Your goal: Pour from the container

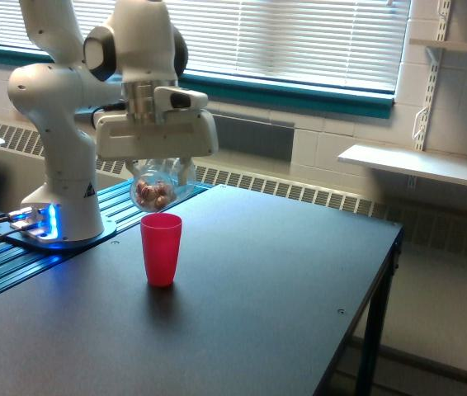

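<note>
The container (154,188) is a small clear plastic cup with brownish-pink pieces showing through its wall. It hangs tilted on its side just above and slightly behind the rim of a red cup (161,249). My gripper (159,169) is shut on the container from above, under the broad white hand. The red cup stands upright on the dark table (242,313). No pieces show falling between the two cups.
The arm's white base (60,190) with a blue light stands on a ribbed platform at the exterior view's left. The table's right edge runs from back to front, with a white shelf (419,165) on the wall behind.
</note>
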`<state>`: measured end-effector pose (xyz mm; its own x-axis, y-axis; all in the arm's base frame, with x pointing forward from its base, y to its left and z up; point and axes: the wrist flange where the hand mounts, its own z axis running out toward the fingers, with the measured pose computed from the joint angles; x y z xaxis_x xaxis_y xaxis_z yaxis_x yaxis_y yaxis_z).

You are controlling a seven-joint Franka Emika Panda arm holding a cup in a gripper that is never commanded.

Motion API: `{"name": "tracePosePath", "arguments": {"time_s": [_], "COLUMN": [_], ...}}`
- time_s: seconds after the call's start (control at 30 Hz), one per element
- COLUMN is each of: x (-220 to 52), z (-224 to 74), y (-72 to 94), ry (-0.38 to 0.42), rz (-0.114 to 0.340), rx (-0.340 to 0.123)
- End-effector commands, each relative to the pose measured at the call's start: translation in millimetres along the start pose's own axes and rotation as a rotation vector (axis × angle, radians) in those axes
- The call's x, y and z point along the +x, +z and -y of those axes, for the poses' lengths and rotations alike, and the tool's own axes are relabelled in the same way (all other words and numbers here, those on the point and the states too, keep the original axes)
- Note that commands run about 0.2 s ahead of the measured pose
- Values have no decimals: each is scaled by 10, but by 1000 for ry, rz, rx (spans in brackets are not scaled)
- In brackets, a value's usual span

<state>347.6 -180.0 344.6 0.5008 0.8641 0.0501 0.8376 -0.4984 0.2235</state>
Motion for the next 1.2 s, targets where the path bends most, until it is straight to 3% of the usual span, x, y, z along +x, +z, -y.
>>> {"name": "tracePosePath", "arguments": {"time_s": [0.03,0.53,0.7,0.77,1.2], "x": [-148,-154,-108,-87,68], "z": [84,207,266,293,406], "y": [34,70,85,104,124], "ry": [-68,-175,-216,-235,-248], "rz": [-9,-20,-28,-29,-36], "rx": [-38,-84,-138,-140,-169]}}
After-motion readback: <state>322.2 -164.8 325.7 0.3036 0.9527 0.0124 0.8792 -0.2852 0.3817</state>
